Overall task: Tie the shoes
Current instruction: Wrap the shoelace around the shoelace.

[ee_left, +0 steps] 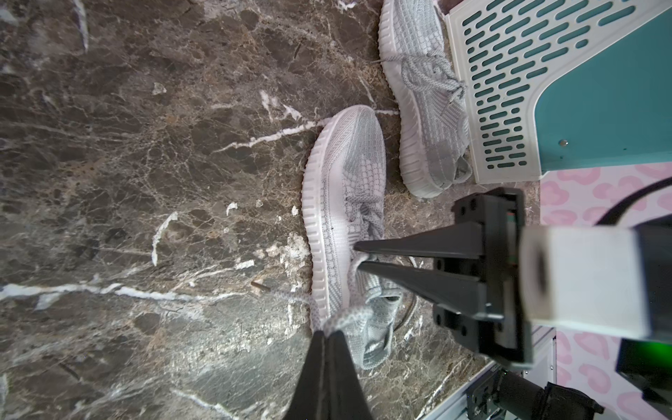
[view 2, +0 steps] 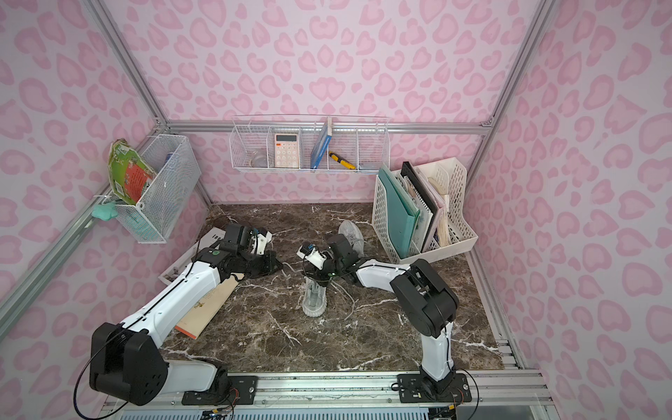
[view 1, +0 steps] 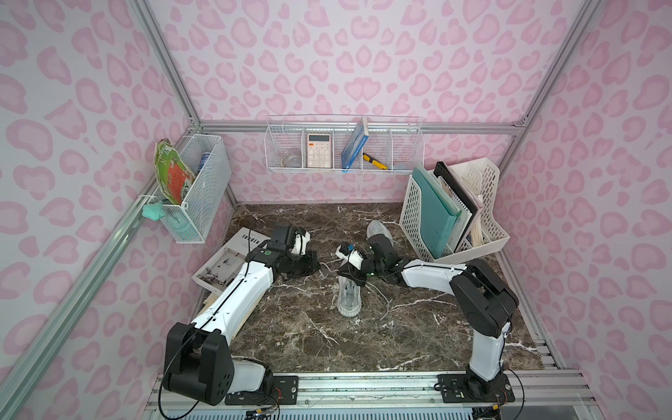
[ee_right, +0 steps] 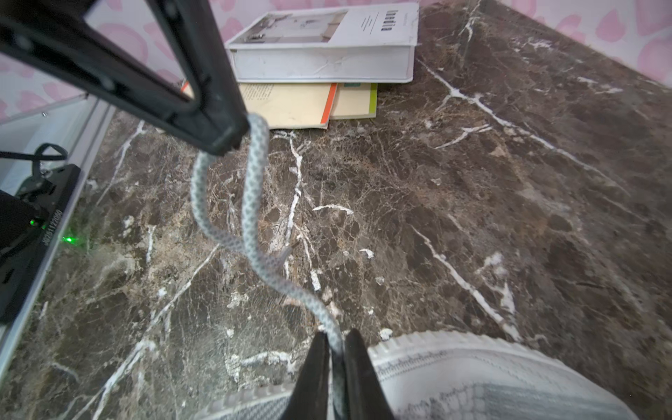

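Grey knit shoe [ee_left: 345, 182], ribbed sole [ee_left: 313, 225], lace [ee_right: 254, 203] loose.

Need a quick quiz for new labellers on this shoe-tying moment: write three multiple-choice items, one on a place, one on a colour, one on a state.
1. Where does the light grey knit sneaker farther from the arms' bases lie?
A) beside the white perforated plastic file rack
B) on the stacked books
C) in a wire basket

2. What colour is the front folder in that rack?
A) red
B) teal
C) yellow

3. What is the left gripper doing?
A) standing open over bare table
B) shut on a book
C) shut on the grey-white woven lace

Key: 1 A, the left wrist view shows it alongside the rack's wall; 2 B, it reads teal in both top views; 3 C, its fingertips pinch the lace in both wrist views.
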Controlling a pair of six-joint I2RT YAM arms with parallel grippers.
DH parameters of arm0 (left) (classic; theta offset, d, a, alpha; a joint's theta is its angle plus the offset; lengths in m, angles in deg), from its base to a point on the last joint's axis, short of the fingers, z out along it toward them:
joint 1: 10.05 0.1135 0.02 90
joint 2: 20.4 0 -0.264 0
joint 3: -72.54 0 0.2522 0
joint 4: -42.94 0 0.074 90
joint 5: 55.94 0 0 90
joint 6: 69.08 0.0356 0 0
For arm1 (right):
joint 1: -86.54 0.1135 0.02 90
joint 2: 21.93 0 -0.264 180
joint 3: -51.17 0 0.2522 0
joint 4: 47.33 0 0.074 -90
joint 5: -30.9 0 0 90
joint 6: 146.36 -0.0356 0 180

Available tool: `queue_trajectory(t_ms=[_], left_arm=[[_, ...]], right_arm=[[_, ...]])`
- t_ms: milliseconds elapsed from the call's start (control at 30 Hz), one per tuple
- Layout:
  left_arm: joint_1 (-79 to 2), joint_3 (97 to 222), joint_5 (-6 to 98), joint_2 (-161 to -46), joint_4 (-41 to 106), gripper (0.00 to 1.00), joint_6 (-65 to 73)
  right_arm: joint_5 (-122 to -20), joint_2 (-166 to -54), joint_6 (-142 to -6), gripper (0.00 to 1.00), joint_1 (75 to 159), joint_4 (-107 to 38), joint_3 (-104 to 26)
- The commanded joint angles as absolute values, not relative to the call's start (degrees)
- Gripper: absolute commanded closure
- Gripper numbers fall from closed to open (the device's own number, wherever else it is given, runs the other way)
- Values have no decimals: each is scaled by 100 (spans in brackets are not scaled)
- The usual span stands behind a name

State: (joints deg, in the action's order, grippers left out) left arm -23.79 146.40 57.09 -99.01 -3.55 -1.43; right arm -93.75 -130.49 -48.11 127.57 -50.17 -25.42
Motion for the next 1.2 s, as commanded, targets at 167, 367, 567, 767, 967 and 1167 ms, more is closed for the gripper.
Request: queue_trajectory(t_ms=[167,367,567,767,967,1167], left_arm=[[-2524,14191,5617,-10297,206,100,29],[-2837,13970,5912,-10835,1074,94,185],[-3082,14038,6071,-11059,1595,77,258],[-3150,14204,5760,-11077,1757,56,427],[-3150,14276,5871,-11144,1913,39,770],[-3150,14173,6087,-11112,2061,18,1193]], right_arm=[[-10175,-12655,-6164,95,12295,-7034,-1641],[-10453,-12781,-7198,92,12088,-8233,-1194],[-10515,-12898,-7654,90,12086,-8665,-1050],[-10515,-12973,-7890,89,12089,-8868,-992],[-10520,-12980,-8014,89,12089,-8923,-989],[-10479,-12994,-8030,90,12090,-8801,-1048]])
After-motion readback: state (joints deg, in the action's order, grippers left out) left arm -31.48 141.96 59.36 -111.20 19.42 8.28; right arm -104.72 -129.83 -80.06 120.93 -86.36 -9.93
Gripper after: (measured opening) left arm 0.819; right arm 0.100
